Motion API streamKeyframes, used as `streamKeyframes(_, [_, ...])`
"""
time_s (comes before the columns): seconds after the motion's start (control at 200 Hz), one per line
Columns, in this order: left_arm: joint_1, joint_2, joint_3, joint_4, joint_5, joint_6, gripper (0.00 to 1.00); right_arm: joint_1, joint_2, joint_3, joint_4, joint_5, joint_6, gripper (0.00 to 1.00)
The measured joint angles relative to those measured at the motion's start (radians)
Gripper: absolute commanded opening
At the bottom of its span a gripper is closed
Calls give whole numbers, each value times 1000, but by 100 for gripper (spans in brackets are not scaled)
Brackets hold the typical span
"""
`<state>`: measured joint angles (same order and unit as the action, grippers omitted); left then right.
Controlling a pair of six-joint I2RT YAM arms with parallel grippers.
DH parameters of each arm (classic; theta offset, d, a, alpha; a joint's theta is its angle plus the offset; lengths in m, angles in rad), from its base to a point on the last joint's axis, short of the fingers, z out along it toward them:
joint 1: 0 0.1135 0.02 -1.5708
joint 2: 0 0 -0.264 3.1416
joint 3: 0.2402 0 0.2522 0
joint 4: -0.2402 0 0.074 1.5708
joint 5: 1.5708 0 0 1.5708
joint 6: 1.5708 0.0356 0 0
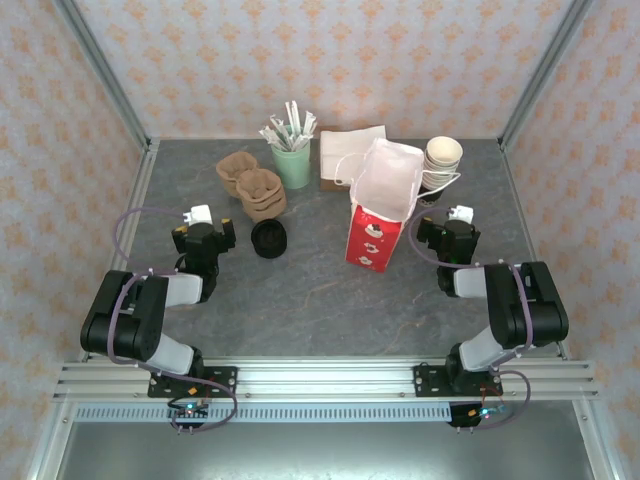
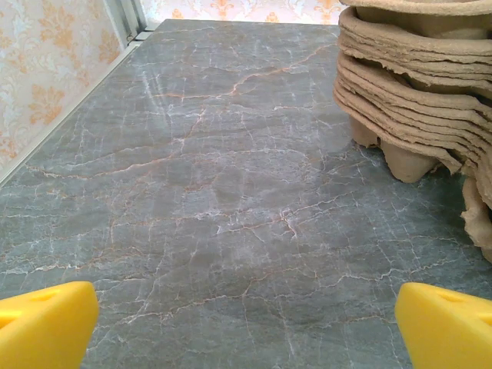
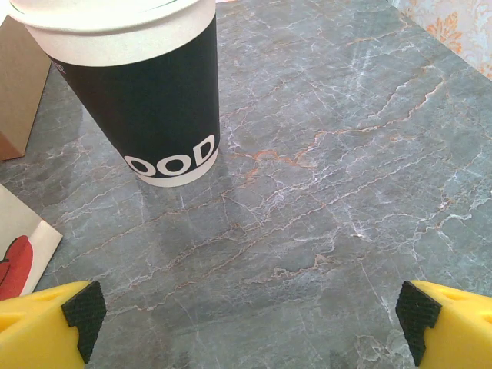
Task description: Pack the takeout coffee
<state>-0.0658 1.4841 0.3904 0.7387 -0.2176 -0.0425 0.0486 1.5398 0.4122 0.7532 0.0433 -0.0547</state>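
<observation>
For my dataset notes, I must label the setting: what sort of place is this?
Likely a mock café takeout counter in a robot cell: stacked pulp cup carriers, paper cups and a red-and-white bag on a marble-look table.

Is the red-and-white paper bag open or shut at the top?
Open: the paper bag stands upright with its mouth spread, white interior visible from above.

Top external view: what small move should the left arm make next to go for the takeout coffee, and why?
Probably turn the left gripper toward its right, onto the takeout coffee. Its fingers are open and empty, but aimed at bare table beside the cup carriers; the coffee stands just to its right, untouched.
</observation>
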Motion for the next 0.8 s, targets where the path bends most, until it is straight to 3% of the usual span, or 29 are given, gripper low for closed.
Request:
streamKeyframes(0.54, [0,0,0,0,0,0,100,0,-7,-1,0,0,0,99])
streamKeyframes(0.686, [0,-12,5,-24,-12,-1,100,0,-67,-29,9,0,0,99])
streamKeyframes(0.801, [0,-122,8,-103,-46,-2,100,0,-158,-29,-51,9,0,99])
